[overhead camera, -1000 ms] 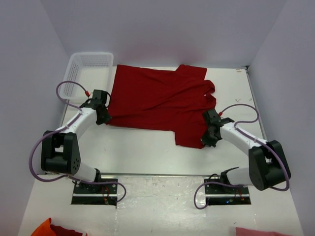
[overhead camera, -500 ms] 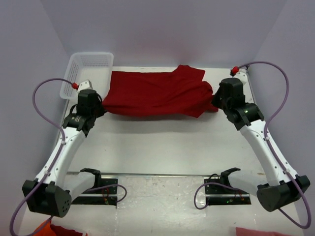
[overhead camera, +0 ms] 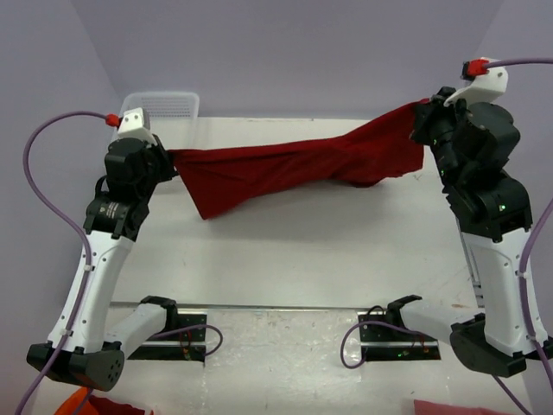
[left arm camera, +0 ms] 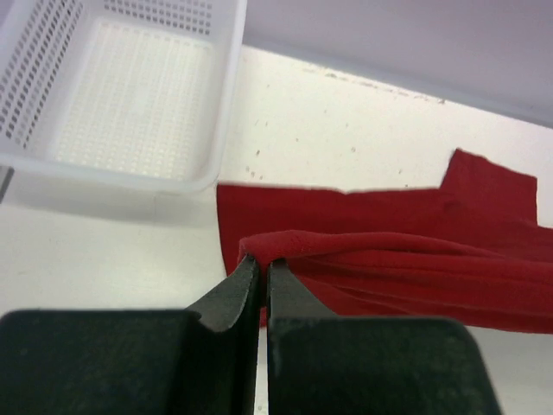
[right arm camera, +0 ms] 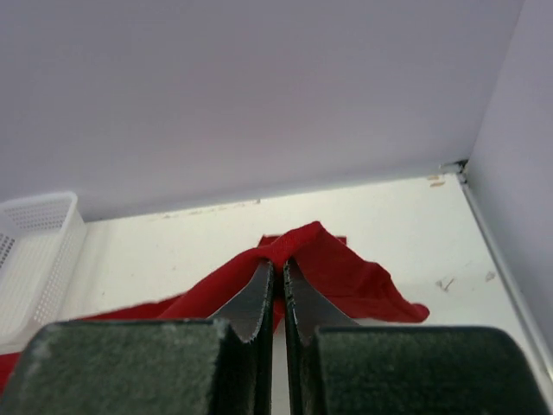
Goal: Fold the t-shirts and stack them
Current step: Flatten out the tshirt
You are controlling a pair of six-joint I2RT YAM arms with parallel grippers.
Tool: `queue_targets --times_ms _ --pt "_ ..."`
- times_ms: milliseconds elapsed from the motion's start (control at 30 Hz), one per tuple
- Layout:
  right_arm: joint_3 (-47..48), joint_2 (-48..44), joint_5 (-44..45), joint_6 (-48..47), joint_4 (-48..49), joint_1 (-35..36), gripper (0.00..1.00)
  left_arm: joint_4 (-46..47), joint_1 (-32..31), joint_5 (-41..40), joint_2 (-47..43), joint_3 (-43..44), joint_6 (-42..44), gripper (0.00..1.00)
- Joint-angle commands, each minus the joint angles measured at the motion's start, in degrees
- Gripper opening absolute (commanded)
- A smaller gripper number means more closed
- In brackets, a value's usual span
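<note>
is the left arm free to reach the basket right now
Probably not yet. The basket sits close with nothing between, but the left gripper is shut on the red t-shirt, stretched across to the right gripper.

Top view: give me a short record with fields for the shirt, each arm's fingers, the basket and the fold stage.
shirt: dark red cloth t-shirt, stretched between both arms, middle sagging
left fingers: shut on its left end
right fingers: shut on its right end
basket: white plastic mesh basket, far-left corner of the table, apart from the shirt
fold stage: not yet folded
</note>
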Motion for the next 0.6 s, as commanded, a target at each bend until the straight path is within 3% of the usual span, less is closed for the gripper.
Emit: queue_targets --times_ms 0,200,567 --pt "6.5 1.5 3.4 -6.5 -1.5 0.0 0.00 0.6 -0.1 0.7 1.5 7.9 4.4 0.00" --pt "14.5 1.7 3.3 -9.5 -3.4 0.1 0.00 0.8 -0.1 3.1 4.4 17.6 7.1 0.00" --pt "30.8 -2.4 -4.1 -14.8 -6.7 0.1 0.00 4.9 -0.1 22.3 5.1 35.8 7.6 0.00"
